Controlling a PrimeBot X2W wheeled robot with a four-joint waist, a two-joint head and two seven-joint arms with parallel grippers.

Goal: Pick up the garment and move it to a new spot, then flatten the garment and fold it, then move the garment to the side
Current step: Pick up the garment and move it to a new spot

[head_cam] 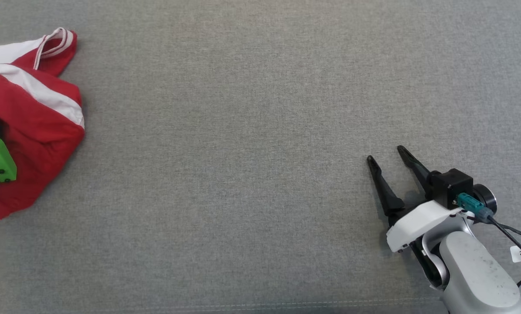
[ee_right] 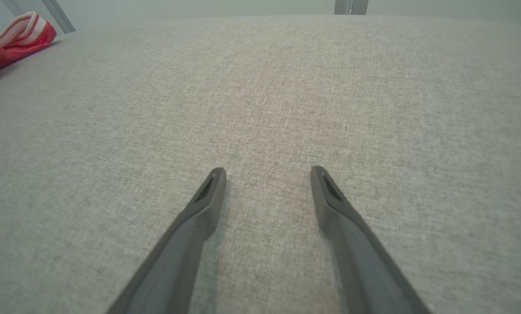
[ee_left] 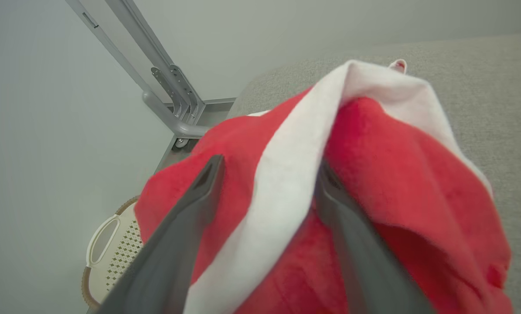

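Garment (head_cam: 38, 131) red, white stripes, crumpled at surface's left edge

Left pincer (ee_left: 270, 163), fingers spread wide, hung close over the crumpled red garment (ee_left: 395, 165); its white band (ee_left: 286, 174) ran up between the two fingers. Grey fabric worktop (ee_left: 482, 78) lay at view right; metal frame (ee_left: 168, 100) and perforated pale basket (ee_left: 112, 257) at view left.

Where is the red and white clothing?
The garment lies crumpled at the head view's far left on the grey surface, at the open left gripper.
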